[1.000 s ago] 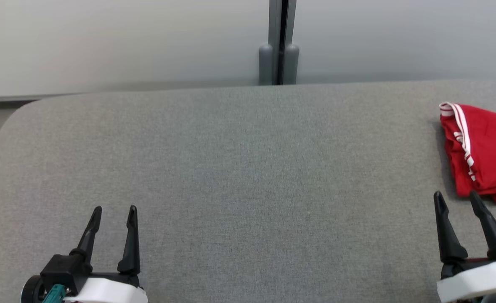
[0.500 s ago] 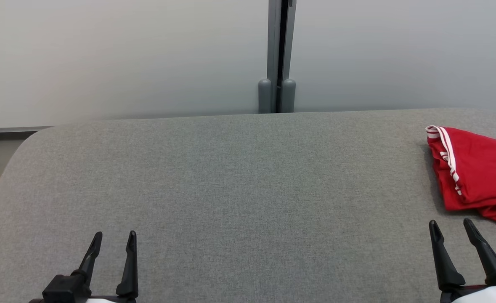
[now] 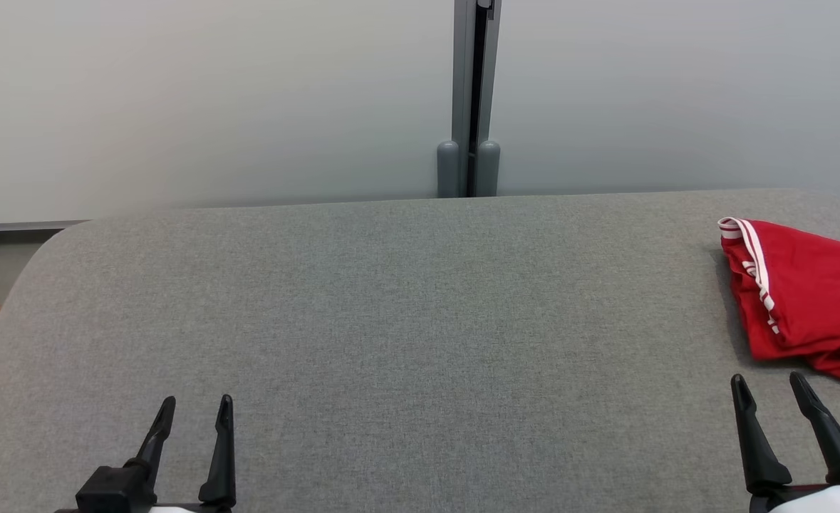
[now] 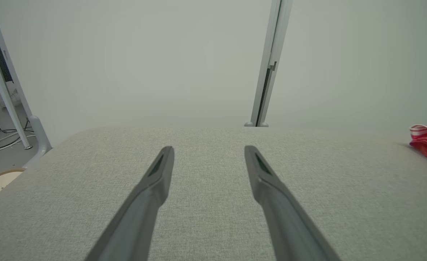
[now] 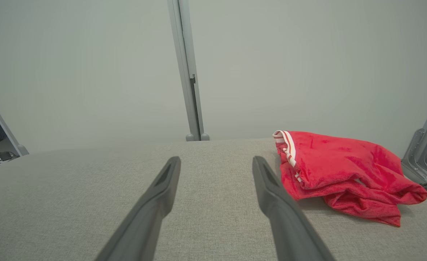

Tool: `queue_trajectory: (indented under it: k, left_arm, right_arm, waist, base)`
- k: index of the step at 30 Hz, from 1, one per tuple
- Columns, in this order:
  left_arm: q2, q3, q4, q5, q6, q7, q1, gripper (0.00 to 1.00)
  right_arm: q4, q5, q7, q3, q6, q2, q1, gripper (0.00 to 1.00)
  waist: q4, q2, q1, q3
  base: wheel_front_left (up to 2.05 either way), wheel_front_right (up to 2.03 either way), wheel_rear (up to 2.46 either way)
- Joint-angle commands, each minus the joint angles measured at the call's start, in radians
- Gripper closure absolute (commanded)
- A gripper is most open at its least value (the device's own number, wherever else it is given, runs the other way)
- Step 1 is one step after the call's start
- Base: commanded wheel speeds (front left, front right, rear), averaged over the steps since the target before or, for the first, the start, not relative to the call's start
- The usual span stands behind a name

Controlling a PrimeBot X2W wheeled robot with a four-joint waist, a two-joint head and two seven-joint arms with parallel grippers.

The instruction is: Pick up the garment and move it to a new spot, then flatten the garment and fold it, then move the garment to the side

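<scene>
A pale grey wall (image 3: 213, 107) of two panels stands at the back, split by a narrow grey post (image 3: 471, 92) whose two rounded feet meet the far edge of the counter (image 3: 420, 320). The counter is covered in grey cloth, has rounded far corners and spreads across most of the head view. On its right part, toward the far edge, lies the red garment (image 3: 804, 299). It is bunched in loose folds, rests on the cloth, and is cut off by the right border of the head view. The right wrist view shows the whole heap, its lower layers spilling toward the counter's right end. The right pincer (image 3: 767, 378) sits at the lower right, its two dark fingers spread apart and empty, their tips just short of the garment's near hem with no contact visible. The left pincer (image 3: 197, 400) sits at the lower left over bare cloth, well apart from the garment, and it too is released with nothing between its fingers. Beyond the garment in the right wrist view, a grey metal bracket (image 5: 421, 156) stands at the counter's right end. A white-striped band (image 3: 751, 246) edges the garment's far left corner.
</scene>
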Motion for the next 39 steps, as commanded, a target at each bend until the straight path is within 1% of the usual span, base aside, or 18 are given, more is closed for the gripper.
queue_trajectory:
  k: [1, 21, 22, 26, 39]
  left_arm:
    - [0.006, 0.001, -0.001, -0.005, 0.003, -0.002, -0.01, 0.0]
    - [-0.007, -0.009, 0.02, -0.005, 0.013, -0.006, -0.026, 0.0]
    - [-0.009, -0.011, 0.02, -0.007, 0.01, -0.002, -0.016, 1.0]
    - [-0.024, -0.017, 0.05, -0.013, 0.01, 0.003, 0.005, 1.0]
    - [-0.047, 0.04, 0.059, -0.227, -0.03, 0.067, -0.034, 1.0]
  right_arm:
    - [0.001, 0.004, 0.004, -0.005, 0.0, 0.0, 0.012, 0.0]
    - [-0.023, 0.001, 0.032, -0.005, 0.0, -0.007, 0.018, 0.0]
    - [-0.018, 0.0, 0.029, -0.004, 0.0, -0.001, 0.012, 1.0]
    - [0.016, 0.005, 0.033, 0.004, 0.0, 0.012, 0.019, 1.0]
    - [0.074, 0.242, 0.041, -0.009, 0.0, 0.025, -0.037, 1.0]
  waist:
    - [0.0, 0.0, 0.0, 0.0]
    - [0.003, 0.0, 0.0, -0.002]
    - [0.003, 0.0, 0.0, -0.002]
    - [0.003, 0.0, 0.0, -0.001]
    - [-0.002, 0.0, 0.0, 0.004]
  base:
    - [0.0, 0.0, 0.0]
    - [0.0, 0.0, 0.0]
    - [0.0, 0.0, 0.0]
    - [0.0, 0.0, 0.0]
    - [0.0, 0.0, 0.0]
